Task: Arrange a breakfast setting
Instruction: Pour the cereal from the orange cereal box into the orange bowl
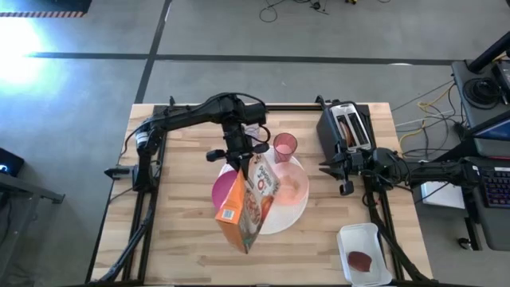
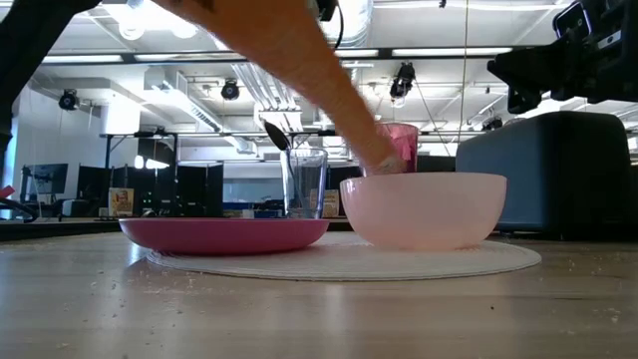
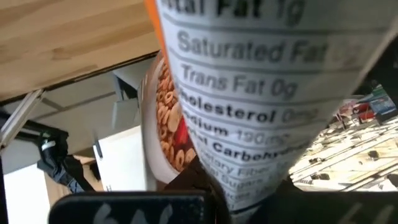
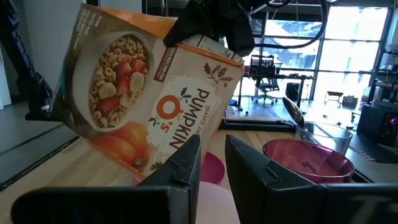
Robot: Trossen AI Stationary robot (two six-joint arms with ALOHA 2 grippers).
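Overhead, left claw clamps tilted orange cereal box – above peach bowl.

The high view looks straight down on the whole wooden table. The low view sits at tabletop level, close to the peach bowl and magenta plate, facing the room behind. The left wrist view is pressed against the orange cereal box. The right wrist view faces that box from the table's 3 o'clock side; all four share it.
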